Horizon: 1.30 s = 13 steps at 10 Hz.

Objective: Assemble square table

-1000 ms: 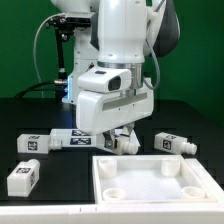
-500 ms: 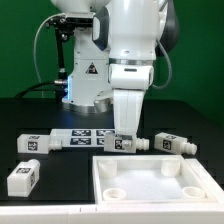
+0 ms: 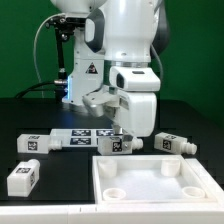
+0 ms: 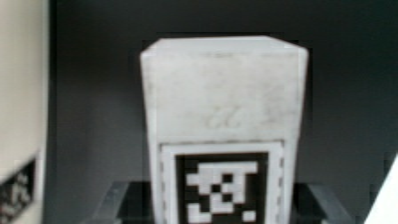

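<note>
You have the gripper low over one leg, just beside the marker board; it is clamped. The tabletop lies near, visible sockets empty. Three loose legs wait: all fitting remains.

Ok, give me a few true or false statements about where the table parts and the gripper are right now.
1. The table top lies flat with its sockets facing up. True.
2. A leg already stands in one socket. False: the sockets in view are empty.
3. The gripper is low over the middle leg, beside the marker board. True.
4. Only two legs are in view. False: four show, the middle leg plus the right leg, the back left leg and the front left leg.
</note>
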### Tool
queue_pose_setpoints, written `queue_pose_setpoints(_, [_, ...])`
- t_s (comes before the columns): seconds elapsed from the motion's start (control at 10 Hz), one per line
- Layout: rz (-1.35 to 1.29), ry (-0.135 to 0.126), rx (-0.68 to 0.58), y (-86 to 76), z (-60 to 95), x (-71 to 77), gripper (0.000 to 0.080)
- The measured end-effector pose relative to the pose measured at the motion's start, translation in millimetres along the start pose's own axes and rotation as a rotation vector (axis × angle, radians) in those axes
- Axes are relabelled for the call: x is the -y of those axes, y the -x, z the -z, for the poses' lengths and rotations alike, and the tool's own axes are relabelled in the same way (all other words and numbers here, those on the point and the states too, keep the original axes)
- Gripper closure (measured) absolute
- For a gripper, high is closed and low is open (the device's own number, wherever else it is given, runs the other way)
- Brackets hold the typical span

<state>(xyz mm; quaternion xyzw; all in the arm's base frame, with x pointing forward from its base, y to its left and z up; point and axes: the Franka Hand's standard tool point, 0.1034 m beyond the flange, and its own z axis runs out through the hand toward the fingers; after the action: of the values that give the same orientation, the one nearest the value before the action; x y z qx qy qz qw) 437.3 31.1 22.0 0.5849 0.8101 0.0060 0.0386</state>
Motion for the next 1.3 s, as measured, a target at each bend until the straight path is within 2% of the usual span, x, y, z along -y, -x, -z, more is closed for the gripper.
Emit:
queue_pose_setpoints(0.1, [-0.022, -0.012, -0.002, 18.6, -0.9, 6.6, 0.0514])
queue_pose_setpoints(0.5, [0.177, -0.016, 0.006, 15.9, -1.4, 9.2, 0.0514])
queue_pose_setpoints(0.6, [0.246, -0.032, 0.005, 5.0, 0.1, 12.6, 0.0514])
queue_pose_setpoints(0.8, [0.414, -0.039, -0.012, -8.8, -2.3, 26.0, 0.0514])
queue_pose_setpoints(1.3, [0.665, -0.047, -0.01, -2.6, -5.9, 31.9, 0.0514])
